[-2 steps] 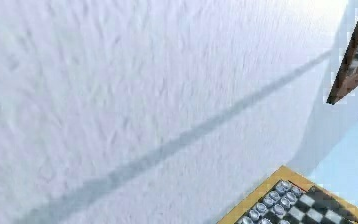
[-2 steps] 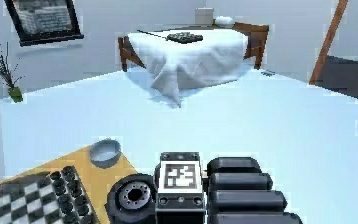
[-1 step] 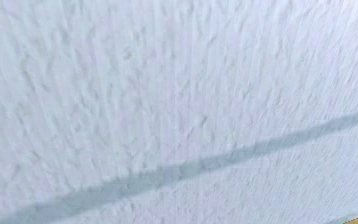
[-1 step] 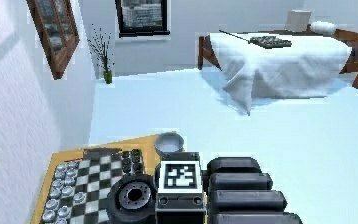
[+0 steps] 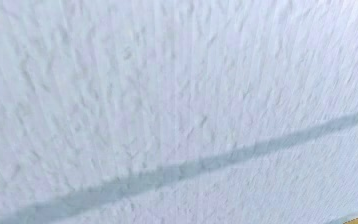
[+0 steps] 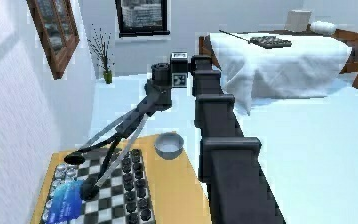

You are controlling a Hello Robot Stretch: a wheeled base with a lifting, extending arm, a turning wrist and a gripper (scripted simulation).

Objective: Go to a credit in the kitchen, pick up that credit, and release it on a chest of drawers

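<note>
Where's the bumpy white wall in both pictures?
Forward view: the white wall lies straight ahead, across the middle.
Arm side view: the same wall runs up the left edge, below a brown frame.
Shared landmark: that wall itself.

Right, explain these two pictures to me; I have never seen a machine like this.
This is a wheeled robot with one extending arm, rendered in a simulator. The forward view looks ahead from the robot at a white textured wall, close up. The arm side view looks out from the robot's body: the dark segmented bar is the arm, and its jaws, two thin fingers, reach down toward a wooden top. On that top lie a chessboard with pieces, a grey bowl and a blue flat thing. With the board behind the jaws, I cannot tell whether they hold anything. Behind stands a bed.
</note>
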